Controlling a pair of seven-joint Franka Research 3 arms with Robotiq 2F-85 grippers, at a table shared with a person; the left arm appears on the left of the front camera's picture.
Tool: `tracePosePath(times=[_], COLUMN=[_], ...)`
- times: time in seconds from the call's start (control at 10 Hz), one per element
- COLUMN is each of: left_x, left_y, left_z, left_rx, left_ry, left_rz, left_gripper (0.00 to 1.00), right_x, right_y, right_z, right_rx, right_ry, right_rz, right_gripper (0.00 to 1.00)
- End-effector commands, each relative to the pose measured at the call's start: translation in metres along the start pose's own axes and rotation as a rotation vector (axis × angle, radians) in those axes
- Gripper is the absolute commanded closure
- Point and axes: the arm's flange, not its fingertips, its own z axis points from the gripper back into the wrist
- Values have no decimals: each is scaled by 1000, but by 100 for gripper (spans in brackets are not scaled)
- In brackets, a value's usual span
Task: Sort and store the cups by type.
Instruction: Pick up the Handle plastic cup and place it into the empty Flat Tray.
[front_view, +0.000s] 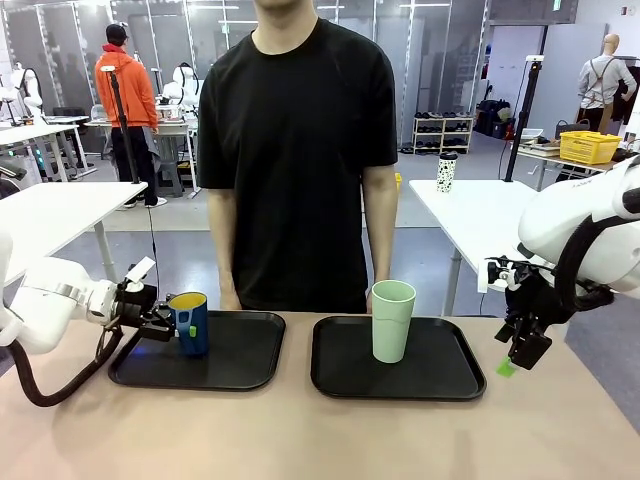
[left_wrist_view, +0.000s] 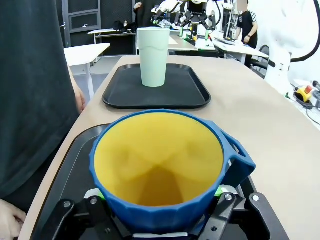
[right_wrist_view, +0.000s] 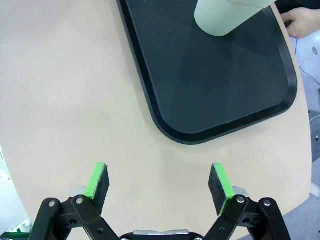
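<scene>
My left gripper (front_view: 162, 325) is shut on the dark blue handled mug (front_view: 190, 322), gripping its side over the left black tray (front_view: 240, 365). I cannot tell whether the mug's base touches the tray. In the left wrist view the mug (left_wrist_view: 160, 170) shows its yellow inside, with its handle at the right and my gripper (left_wrist_view: 157, 194) closed around it. The pale mint-green tumbler (front_view: 392, 320) stands upright on the right black tray (front_view: 440, 380). To the right of that tray my right gripper (front_view: 515, 358) hangs open above the table; its wrist view has the open gripper (right_wrist_view: 160, 182) and the tumbler (right_wrist_view: 225, 17).
A person in a black shirt (front_view: 300, 150) stands at the far edge between the trays, hands down near the table; one hand (right_wrist_view: 300, 22) lies by the right tray's (right_wrist_view: 210, 90) far corner. Bare tabletop (front_view: 300, 440) runs along the near side.
</scene>
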Motion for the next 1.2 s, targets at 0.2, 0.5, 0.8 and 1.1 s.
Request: tracePosePath(times=[0.2, 0.5, 0.8, 1.1], left_x=[-11, -14, -15, -15], left_y=[11, 10, 7, -1], left_z=[0, 0, 3, 11], left_rx=[2, -3, -8, 21], left_ry=[12, 14, 27, 51], left_rz=[-10, 11, 13, 15], left_gripper=[24, 15, 0, 0], right_x=[0, 0, 0, 0], right_y=[-1, -1, -1, -1], right_z=[-1, -1, -1, -1], right_rx=[-4, -4, -4, -4], right_ry=[-7, -7, -7, -7], right_rz=[-1, -1, -1, -1], right_gripper=[0, 0, 0, 0])
